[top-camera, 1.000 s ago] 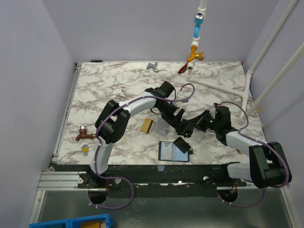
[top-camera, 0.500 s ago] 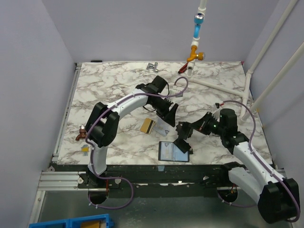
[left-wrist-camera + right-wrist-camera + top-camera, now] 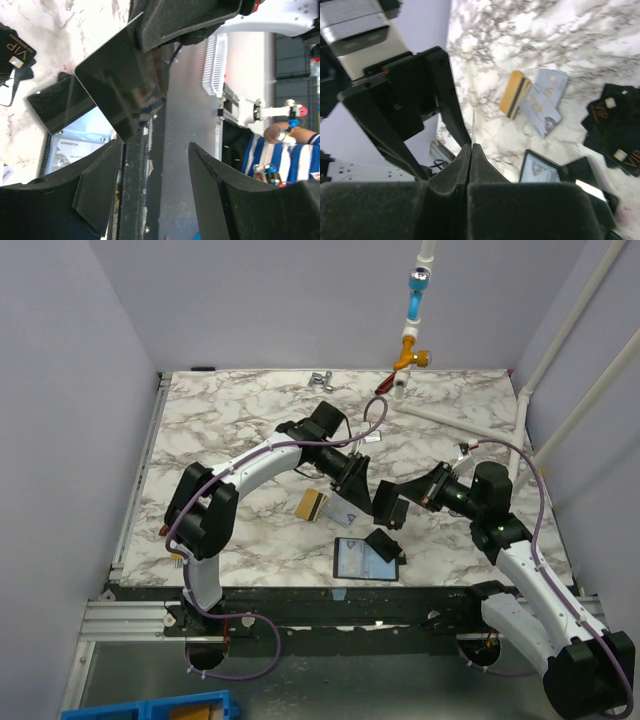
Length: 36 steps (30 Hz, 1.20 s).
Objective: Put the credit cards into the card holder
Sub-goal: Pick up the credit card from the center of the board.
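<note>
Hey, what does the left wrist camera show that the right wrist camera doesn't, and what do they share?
Only the left wrist view shows the flat glossy face of the dark card and a person in a striped shirt. Only the right wrist view shows the gold striped card and a grey-blue card beside it. Both show the right gripper shut on the dark card, edge-on in its own view, the left gripper open, the open card holder, and black VIP cards on the marble table.

Left arm (image 3: pixel 262 458) stretched forward, left tool (image 3: pixel 155 146) jaws apart, right tool (image 3: pixel 471 152) facing it, pinching black card (image 3: pixel 120 90)
</note>
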Each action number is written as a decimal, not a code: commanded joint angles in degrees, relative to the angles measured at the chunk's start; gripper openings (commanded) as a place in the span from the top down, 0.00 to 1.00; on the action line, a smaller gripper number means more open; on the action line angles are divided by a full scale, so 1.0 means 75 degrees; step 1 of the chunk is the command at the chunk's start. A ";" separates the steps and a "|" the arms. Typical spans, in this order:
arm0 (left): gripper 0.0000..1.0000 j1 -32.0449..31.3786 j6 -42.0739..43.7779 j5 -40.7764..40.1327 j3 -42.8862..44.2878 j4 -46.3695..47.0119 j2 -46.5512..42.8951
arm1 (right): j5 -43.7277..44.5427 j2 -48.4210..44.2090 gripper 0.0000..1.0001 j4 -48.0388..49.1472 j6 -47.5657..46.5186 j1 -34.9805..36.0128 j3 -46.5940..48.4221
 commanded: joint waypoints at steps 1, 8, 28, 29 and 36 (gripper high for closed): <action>0.41 0.0205 -0.0705 0.0964 -0.0220 0.0794 -0.0480 | -0.0845 -0.0110 0.99 0.1078 0.0620 0.0013 0.0072; 0.38 0.0230 -0.0885 0.0867 -0.0382 0.1071 -0.0589 | -0.1035 -0.0011 0.99 0.1312 0.0727 0.0019 0.0135; 0.94 0.0486 -0.2011 0.1463 -0.0712 0.2346 -0.0819 | -0.1414 0.0302 0.99 0.3074 0.1375 0.0018 -0.0427; 0.99 0.0529 -0.2148 0.1499 -0.0784 0.2525 -0.0844 | -0.1440 0.0307 0.99 0.3156 0.1414 0.0012 -0.0470; 1.00 0.0663 -0.3948 0.2041 -0.1570 0.4905 -0.1189 | -0.1746 0.0548 0.87 0.3879 0.1814 0.0023 -0.0647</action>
